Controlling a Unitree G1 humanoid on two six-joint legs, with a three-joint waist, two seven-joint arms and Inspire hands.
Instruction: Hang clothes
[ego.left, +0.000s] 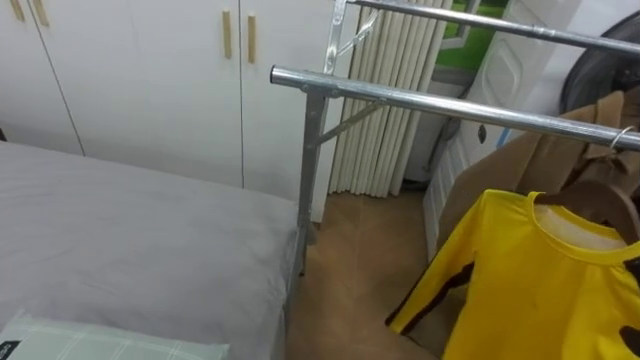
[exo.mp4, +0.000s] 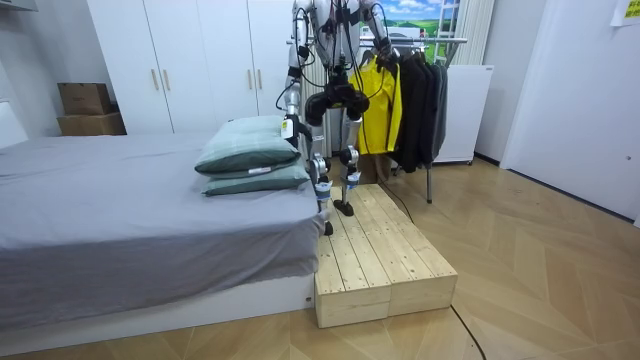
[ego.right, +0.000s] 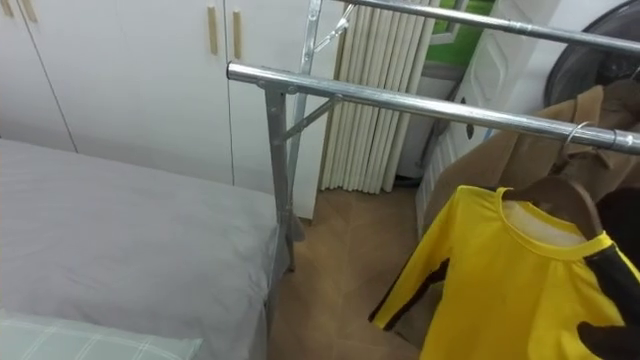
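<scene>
1. Upper body: cut off by the top edge of the room view. Silver-grey with dark parts where it shows.
2. Waist and hips: bulky, rounded black shells, the darkest mass on the frame.
3. Left arm: slim, silver-grey segments with darker joints between them.
4. Left hand (exo.mp4: 288, 127): small, with a pale tag at it.
5. Legs: thin. Dark near the hips, silver-white shells lower down, bluish bands near knee and ankle.
6. Feet: small, flat, black.
7. Body cables: dark, looping down along the arms and body.
8. Cable: thin, dark, curving across the floor.
</scene>
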